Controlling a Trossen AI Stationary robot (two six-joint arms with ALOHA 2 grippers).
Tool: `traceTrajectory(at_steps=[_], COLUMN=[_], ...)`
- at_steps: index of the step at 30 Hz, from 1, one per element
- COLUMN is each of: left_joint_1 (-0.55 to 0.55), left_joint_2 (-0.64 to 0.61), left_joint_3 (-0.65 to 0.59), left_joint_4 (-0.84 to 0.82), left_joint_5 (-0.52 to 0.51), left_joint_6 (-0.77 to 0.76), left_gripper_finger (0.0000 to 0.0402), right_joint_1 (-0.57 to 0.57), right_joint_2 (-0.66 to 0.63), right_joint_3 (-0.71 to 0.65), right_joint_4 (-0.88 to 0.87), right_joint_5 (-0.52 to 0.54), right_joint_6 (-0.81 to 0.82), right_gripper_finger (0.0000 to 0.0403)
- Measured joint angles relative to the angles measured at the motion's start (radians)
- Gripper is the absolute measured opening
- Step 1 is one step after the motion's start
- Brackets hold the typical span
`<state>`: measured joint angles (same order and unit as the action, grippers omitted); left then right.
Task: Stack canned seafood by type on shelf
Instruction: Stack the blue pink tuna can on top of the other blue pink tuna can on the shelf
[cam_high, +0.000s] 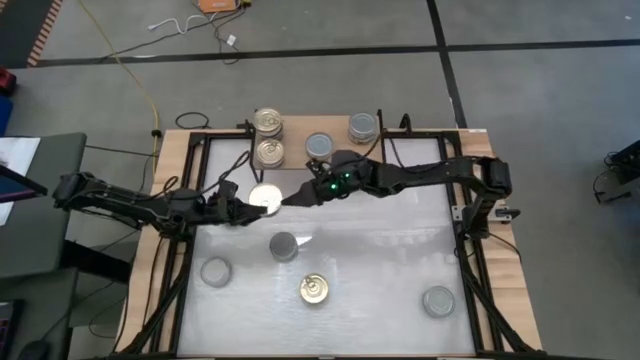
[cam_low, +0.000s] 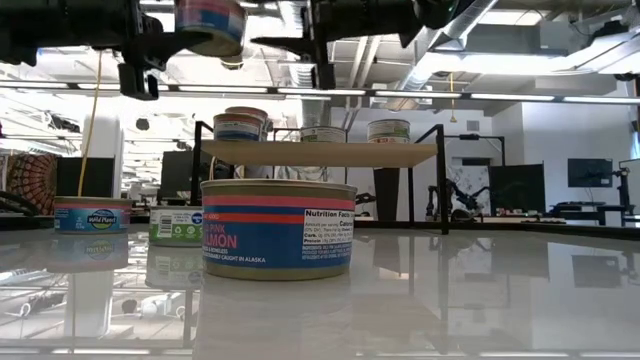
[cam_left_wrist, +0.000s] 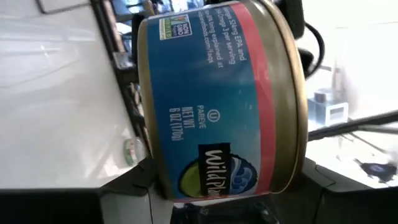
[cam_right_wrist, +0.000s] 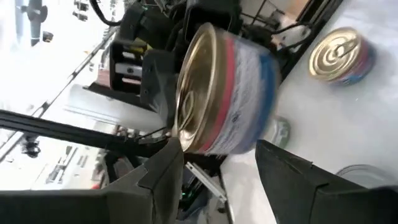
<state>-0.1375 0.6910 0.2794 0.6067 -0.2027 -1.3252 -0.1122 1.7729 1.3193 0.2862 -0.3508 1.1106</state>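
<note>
Held can (cam_high: 265, 198): a blue-and-red tin with a gold lid, clamped in my left tool (cam_high: 255, 203), lifted clear above the table (cam_high: 380, 250).
Left tool: closed on the can's lid and base, on the near side of the shelf (cam_high: 300, 150).
Right tool (cam_high: 300, 195): just beside the held can, facing my left tool, fingers part open with nothing between them.
Shelf: behind both tools, carrying two gold-lid cans (cam_high: 268, 123) and two grey-lid cans (cam_high: 320, 146).
Loose cans: one gold-lid can (cam_high: 315, 289) and three grey-lid cans (cam_high: 284, 246) rest on the table in front of my tools.
</note>
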Motion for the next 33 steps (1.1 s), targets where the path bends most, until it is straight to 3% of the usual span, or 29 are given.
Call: traceTrajectory(at_steps=[6, 12, 19, 29, 33], left_joint_1=[-0.001, -0.002, -0.002, -0.002, -0.002], left_joint_2=[0.0, 0.001, 0.002, 0.002, 0.002], left_joint_3=[0.0, 0.0, 0.0, 0.0, 0.0], left_joint_4=[0.021, 0.027, 0.046, 0.059, 0.059], left_joint_5=[0.014, -0.001, -0.004, -0.004, -0.004], left_joint_6=[-0.01, -0.015, -0.015, 0.004, 0.008], left_gripper_finger=[0.0202, 0.0202, 0.0202, 0.0202, 0.0202], right_joint_1=[-0.02, -0.001, 0.01, 0.015, 0.014], right_joint_2=[-0.056, -0.02, 0.014, 0.016, 0.016], right_joint_3=[0.0, 0.0, 0.0, 0.0, 0.0], right_joint_4=[-0.108, -0.088, -0.08, -0.069, -0.077], right_joint_5=[0.074, 0.124, 0.133, 0.136, 0.117], right_joint_6=[-0.062, -0.051, 0.069, 0.036, 0.04], right_gripper_finger=[0.0224, 0.0224, 0.0224, 0.0227, 0.0253])
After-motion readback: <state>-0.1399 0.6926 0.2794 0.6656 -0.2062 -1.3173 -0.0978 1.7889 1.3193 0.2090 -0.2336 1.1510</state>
